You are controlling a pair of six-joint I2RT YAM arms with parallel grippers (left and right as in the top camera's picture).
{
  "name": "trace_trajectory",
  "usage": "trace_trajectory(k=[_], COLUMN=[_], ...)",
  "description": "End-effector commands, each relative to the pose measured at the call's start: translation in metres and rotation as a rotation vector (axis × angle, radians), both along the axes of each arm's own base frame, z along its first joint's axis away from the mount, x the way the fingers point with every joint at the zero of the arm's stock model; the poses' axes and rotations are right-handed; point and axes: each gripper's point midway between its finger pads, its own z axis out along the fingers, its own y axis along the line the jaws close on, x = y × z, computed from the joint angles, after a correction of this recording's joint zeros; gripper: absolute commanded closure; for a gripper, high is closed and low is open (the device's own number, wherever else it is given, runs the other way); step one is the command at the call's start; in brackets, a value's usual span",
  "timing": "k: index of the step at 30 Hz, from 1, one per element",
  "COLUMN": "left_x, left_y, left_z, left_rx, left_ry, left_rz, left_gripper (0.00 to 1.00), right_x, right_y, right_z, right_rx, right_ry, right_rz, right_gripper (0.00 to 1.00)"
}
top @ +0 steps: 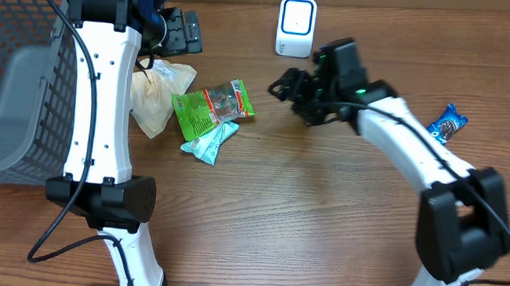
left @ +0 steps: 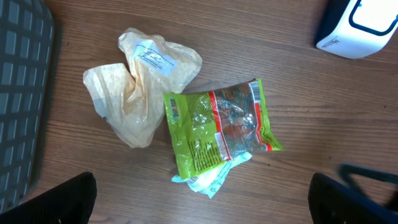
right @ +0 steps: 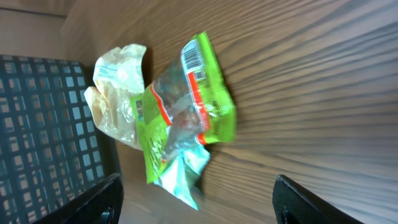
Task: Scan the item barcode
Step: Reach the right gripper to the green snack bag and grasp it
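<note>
I have the left gripper point(top: 180, 32) hanging with jaws spread wide, and the right gripper point(top: 287, 85) reaching leftward, jaws parted, holding nothing.

Four wrapped items lay on the desk point(top: 304, 217): one green packet point(top: 213, 108), one pale teal packet point(top: 209, 143) and one tan bag point(top: 156, 97) bunched towards the far left corner, and one blue packet point(top: 445, 125) near the right edge. One white scanner point(top: 296, 26) stood at the far edge, and one grey mesh basket point(top: 15, 84) at the left edge.

No words are legible. The green packet point(right: 186, 106) ahead of the right gripper point(right: 198, 182) bears a barcode point(right: 194, 60); the white label point(left: 154, 56) on the beige bag point(left: 127, 99) is blurred.
</note>
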Motion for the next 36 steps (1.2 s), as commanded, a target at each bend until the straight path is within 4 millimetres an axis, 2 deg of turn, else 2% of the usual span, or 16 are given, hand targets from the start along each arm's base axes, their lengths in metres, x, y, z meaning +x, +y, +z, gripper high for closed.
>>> trace_trajectory(k=[1, 7, 11, 13, 19, 23, 30, 36], left_x=[-0.003, -0.003, -0.003, -0.003, -0.003, -0.003, -0.003, -0.003], left_y=[0.000, 0.000, 0.000, 0.000, 0.000, 0.000, 0.000, 0.000], left_z=[0.005, 0.005, 0.005, 0.005, 0.005, 0.005, 0.005, 0.005], left_rx=[0.000, 0.000, 0.000, 0.000, 0.000, 0.000, 0.000, 0.000], left_ry=[-0.010, -0.010, -0.010, -0.010, -0.010, -0.010, -0.010, -0.010], left_rz=[-0.006, -0.006, -0.006, -0.006, -0.006, -0.006, -0.006, -0.006], left_gripper=[0.00, 0.00, 0.00, 0.00, 0.00, 0.00, 0.00, 0.00], right_x=[-0.002, -0.007, -0.007, -0.006, -0.006, -0.006, -0.002, 0.006], right_y=[0.018, 0.058, 0.075, 0.076, 0.073, 0.070, 0.062, 0.044], right_z=[-0.030, -0.064, -0.079, -0.082, -0.084, -0.084, -0.082, -0.062], right_rx=[-0.007, 0.024, 0.040, 0.040, 0.022, 0.012, 0.008, 0.050], right_ry=[0.065, 0.072, 0.045, 0.044, 0.023, 0.005, -0.035, -0.091], right_rz=[-0.051, -0.016, 0.012, 0.013, 0.041, 0.072, 0.128, 0.206], right_gripper=[0.23, 0.23, 0.26, 0.32, 0.66, 0.79, 0.94, 0.96])
